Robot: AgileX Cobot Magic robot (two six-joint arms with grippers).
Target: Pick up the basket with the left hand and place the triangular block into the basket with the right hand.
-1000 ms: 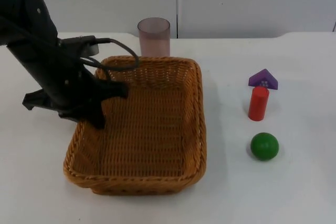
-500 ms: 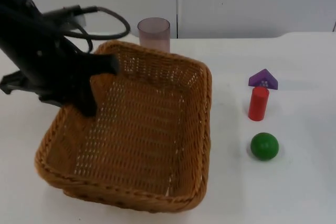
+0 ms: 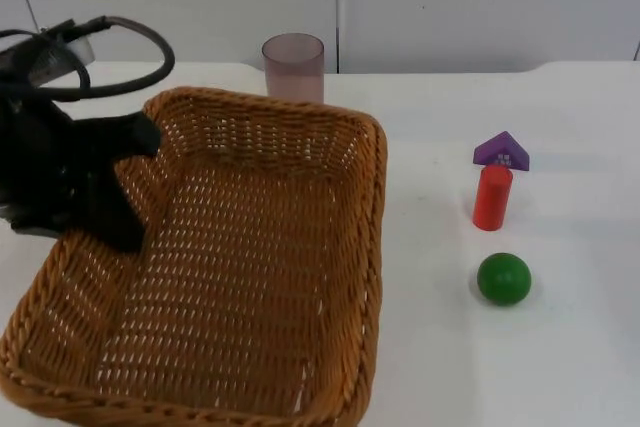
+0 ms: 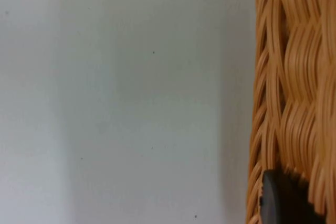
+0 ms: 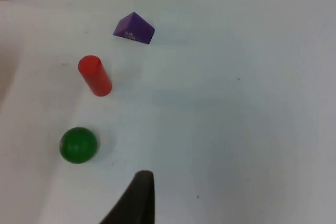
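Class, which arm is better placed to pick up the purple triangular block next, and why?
The right. The left end effector is shut on the basket rim, while the right wrist view looks down on the purple triangular block, which lies free on the table.

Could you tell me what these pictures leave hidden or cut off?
- Top view: the basket's near rim runs off the picture's edge.
- Top view: the left gripper's hold on the basket wall is hidden behind the arm.
- Right wrist view: whether the right gripper is open.
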